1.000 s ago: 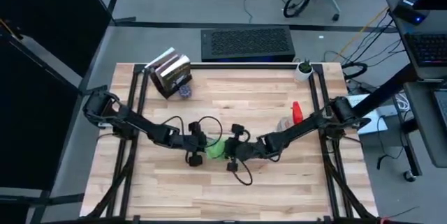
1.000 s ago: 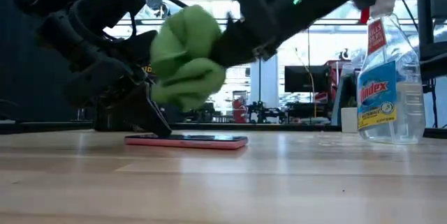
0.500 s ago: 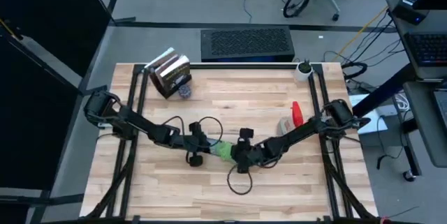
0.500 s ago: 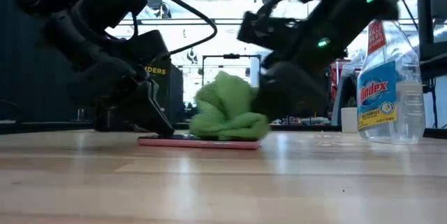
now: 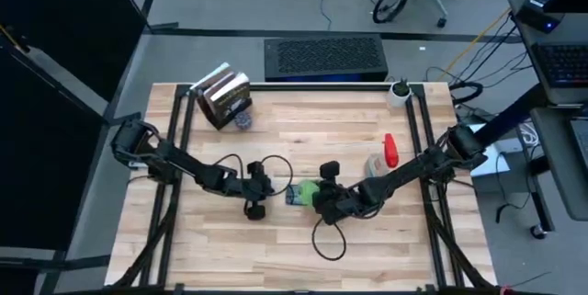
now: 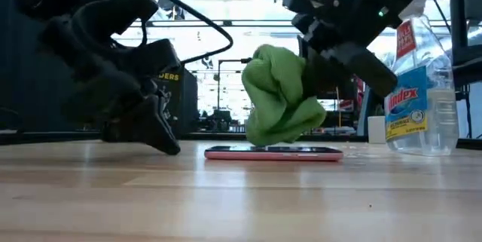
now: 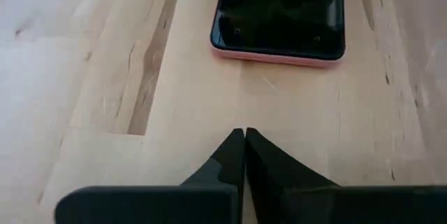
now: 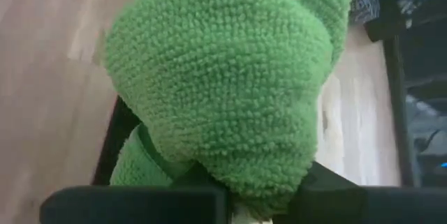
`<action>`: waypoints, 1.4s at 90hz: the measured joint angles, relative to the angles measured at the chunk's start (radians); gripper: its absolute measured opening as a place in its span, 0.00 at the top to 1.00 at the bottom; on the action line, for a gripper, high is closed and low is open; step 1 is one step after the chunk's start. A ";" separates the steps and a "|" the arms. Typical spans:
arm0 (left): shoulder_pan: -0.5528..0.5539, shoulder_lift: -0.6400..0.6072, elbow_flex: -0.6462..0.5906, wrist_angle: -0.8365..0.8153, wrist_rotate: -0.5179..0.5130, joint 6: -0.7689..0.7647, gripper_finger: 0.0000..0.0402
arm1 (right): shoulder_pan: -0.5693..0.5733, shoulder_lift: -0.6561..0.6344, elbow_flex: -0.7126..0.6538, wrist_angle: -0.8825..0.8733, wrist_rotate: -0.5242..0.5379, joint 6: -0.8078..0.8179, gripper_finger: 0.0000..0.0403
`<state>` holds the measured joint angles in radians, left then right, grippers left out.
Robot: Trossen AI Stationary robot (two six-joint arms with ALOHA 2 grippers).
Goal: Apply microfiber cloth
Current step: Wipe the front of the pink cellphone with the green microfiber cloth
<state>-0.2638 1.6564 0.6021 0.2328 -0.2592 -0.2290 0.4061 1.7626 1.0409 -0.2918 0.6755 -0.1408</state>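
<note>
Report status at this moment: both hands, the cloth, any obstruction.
Right hand shut on microfiber cloth, cloth on phone. Left hand shut, empty, beside phone. Nothing in the way.

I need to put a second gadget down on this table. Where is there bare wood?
Bare wood runs along the near edge of the light wooden table and the far middle, between the book stack and the clear spray bottle. The centre is crowded: both grippers, the bright green microfiber cloth and the pink-edged black phone.

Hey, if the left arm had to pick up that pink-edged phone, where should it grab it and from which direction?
Grip the phone across its two long pink edges, coming straight down from above. It lies flat on the table, so only the thin sides offer purchase. Take the end away from the microfiber cloth, which the right end effector holds over it.
</note>
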 joint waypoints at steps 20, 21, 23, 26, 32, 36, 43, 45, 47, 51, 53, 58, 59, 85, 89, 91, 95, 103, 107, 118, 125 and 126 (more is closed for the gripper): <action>0.001 -0.014 0.061 0.017 0.000 0.035 1.00 | 0.000 0.068 0.001 0.203 -0.005 -0.163 0.92; 0.001 -0.014 0.062 0.019 0.000 0.040 1.00 | 0.000 0.073 0.001 0.220 -0.008 -0.173 0.92; 0.002 -0.014 0.063 0.030 0.000 0.050 1.00 | 0.000 0.082 0.002 0.251 -0.018 -0.193 0.92; 0.002 -0.014 0.063 0.050 0.000 0.059 1.00 | 0.000 0.097 0.002 0.292 -0.034 -0.220 0.92; 0.003 -0.014 0.065 0.086 0.001 0.081 1.00 | -0.005 0.127 0.002 0.346 -0.051 -0.259 0.92; 0.007 -0.007 0.066 0.095 0.008 0.090 1.00 | -0.009 0.147 0.002 0.349 -0.053 -0.266 0.92; 0.020 0.017 0.067 0.100 0.025 0.102 1.00 | -0.021 0.175 0.002 0.332 -0.049 -0.257 0.92; 0.024 0.025 0.066 0.095 0.026 0.105 1.00 | -0.022 0.181 0.002 0.331 -0.049 -0.251 0.92; 0.029 0.035 0.066 0.099 0.029 0.105 1.00 | -0.025 0.188 0.002 0.331 -0.048 -0.247 0.92; 0.040 0.053 0.066 0.123 0.033 0.108 1.00 | -0.028 0.198 0.003 0.332 -0.048 -0.241 0.92; 0.046 0.059 0.066 0.132 0.041 0.111 1.00 | -0.028 0.202 0.003 0.334 -0.047 -0.241 0.92; 0.060 0.075 0.066 0.159 0.064 0.121 1.00 | -0.027 0.213 0.004 0.338 -0.052 -0.240 0.92; 0.063 0.079 0.066 0.170 0.070 0.125 1.00 | -0.027 0.214 0.004 0.338 -0.055 -0.239 0.92; 0.123 0.179 0.067 0.363 0.205 0.166 1.00 | -0.027 0.219 0.005 0.333 -0.083 -0.193 0.92; 0.133 0.200 0.068 0.378 0.224 0.165 1.00 | -0.027 0.219 0.005 0.333 -0.083 -0.192 0.92; 0.138 0.210 0.069 0.380 0.228 0.164 1.00 | -0.027 0.219 0.005 0.333 -0.083 -0.192 0.92; 0.146 0.227 0.070 0.381 0.233 0.159 1.00 | -0.027 0.220 0.005 0.332 -0.085 -0.192 0.92; 0.156 0.255 0.073 0.374 0.248 0.156 1.00 | -0.027 0.220 0.005 0.330 -0.087 -0.189 0.92; 0.157 0.262 0.074 0.366 0.259 0.156 1.00 | -0.027 0.220 0.005 0.327 -0.086 -0.189 0.92; 0.157 0.268 0.076 0.352 0.262 0.130 1.00 | -0.016 0.205 0.005 0.301 -0.060 -0.205 0.92; 0.157 0.269 0.076 0.349 0.262 0.130 1.00 | -0.010 0.178 0.002 0.259 -0.046 -0.215 0.92; 0.157 0.269 0.076 0.349 0.262 0.130 1.00 | -0.010 0.173 0.002 0.250 -0.047 -0.214 0.92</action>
<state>-0.1066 1.9258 0.6781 0.5817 0.0032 -0.0994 0.3965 1.9353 1.0433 -0.0416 0.6283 -0.3549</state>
